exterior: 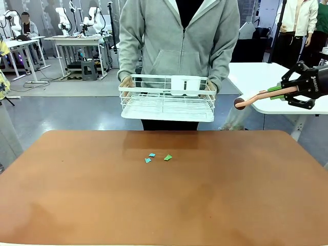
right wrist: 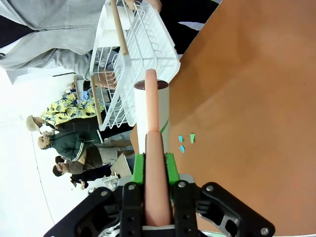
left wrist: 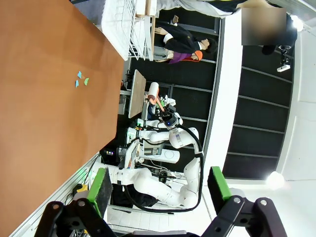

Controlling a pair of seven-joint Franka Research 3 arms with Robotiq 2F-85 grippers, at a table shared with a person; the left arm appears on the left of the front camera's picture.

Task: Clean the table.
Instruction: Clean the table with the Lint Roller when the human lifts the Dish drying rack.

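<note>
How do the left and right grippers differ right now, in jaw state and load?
The left black two-finger gripper with green pads is open; the right black, green-padded gripper is shut. The left gripper holds nothing; the right gripper clamps a salmon-pink rod-shaped tool with a dark round tip. Both are clear of the reddish-brown matte table.

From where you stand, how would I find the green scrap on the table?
Look at the big reddish-brown table, toward its far middle, on the robot's side of the white wire rack that a person holds. Three tiny scraps lie close together there. The green scrap is farthest to the robot's right; the two teal scraps beside it are bluer.
</note>
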